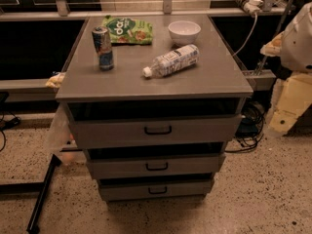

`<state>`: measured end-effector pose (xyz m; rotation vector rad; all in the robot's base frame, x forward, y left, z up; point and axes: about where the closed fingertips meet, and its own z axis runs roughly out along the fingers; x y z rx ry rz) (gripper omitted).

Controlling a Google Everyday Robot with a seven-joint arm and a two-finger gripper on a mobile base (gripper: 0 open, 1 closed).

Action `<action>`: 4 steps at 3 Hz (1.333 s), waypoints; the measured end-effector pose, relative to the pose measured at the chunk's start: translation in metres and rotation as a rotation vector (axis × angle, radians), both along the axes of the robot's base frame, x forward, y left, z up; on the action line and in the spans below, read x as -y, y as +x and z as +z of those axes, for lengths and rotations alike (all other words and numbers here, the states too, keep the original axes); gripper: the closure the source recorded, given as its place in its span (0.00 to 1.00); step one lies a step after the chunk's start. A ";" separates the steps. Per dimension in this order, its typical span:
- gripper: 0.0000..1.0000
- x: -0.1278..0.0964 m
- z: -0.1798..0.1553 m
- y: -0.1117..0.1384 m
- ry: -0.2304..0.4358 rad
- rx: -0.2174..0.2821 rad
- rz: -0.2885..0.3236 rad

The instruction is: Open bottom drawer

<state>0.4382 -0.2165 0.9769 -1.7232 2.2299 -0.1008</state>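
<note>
Camera view | gripper [292, 40] hung at right edge beside cabinet [146, 79] top; open or closed could not be told | bottom drawer [126, 192] sat lowest, well below-left of gripper | black handle [157, 190] ran horizontally

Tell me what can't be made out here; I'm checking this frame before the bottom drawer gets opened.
Gripper: partly outside the camera view, past the right edge; only the pale fingers and part of the arm housing show.
Bottom grey drawer with the small black bar handle: inside hidden by its own front.
Tall blue drink can: label too small to read.
</note>
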 end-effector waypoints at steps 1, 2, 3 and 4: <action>0.00 0.000 0.000 0.000 0.000 0.000 0.000; 0.19 -0.002 -0.035 0.000 0.015 -0.010 0.004; 0.42 -0.005 -0.120 0.001 0.055 -0.049 0.020; 0.65 -0.012 -0.226 -0.004 0.128 -0.129 0.028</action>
